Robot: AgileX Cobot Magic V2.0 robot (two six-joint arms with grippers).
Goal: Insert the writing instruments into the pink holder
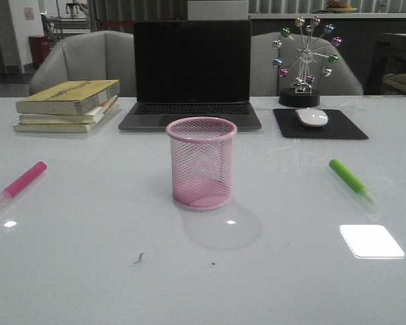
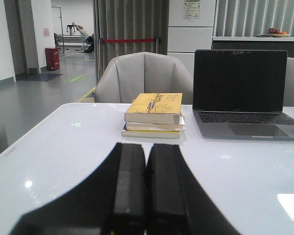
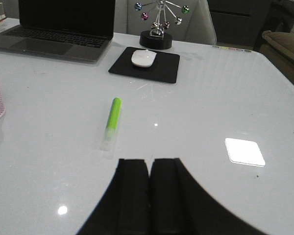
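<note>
Right now the green marker (image 3: 112, 121) lies flat on the white table (image 1: 88, 271) just ahead of the right gripper (image 3: 150, 196), apart from it, its pale cap end nearest the fingers and its green barrel pointing away towards the mouse. That gripper's two black fingers are pressed together with nothing between them. The left gripper (image 2: 146, 196) is likewise closed tight on nothing, and no marker shows in its own camera, only the stack of books (image 2: 153, 115) and the laptop (image 2: 242, 93) beyond it.

Taking the pink holder (image 1: 201, 162) in the front view as the centre of the dial, it stands upright in the middle of the table with nothing inside it. The green marker sits at about 3 o'clock, well apart from it, slanted with its cap towards the near edge. The pink marker (image 1: 24, 179) lies at about 9 o'clock, also well apart, slanted with its cap towards the near left. The laptop is at 12 o'clock, the books at about 10 o'clock, and the mouse (image 1: 312, 116) on its black mat (image 1: 348, 128) at about 2 o'clock, with a desk toy of coloured balls (image 1: 304, 61) just behind it.

Counted: two markers, one holder, one laptop, one mouse, one mat, one toy, three books stacked.
</note>
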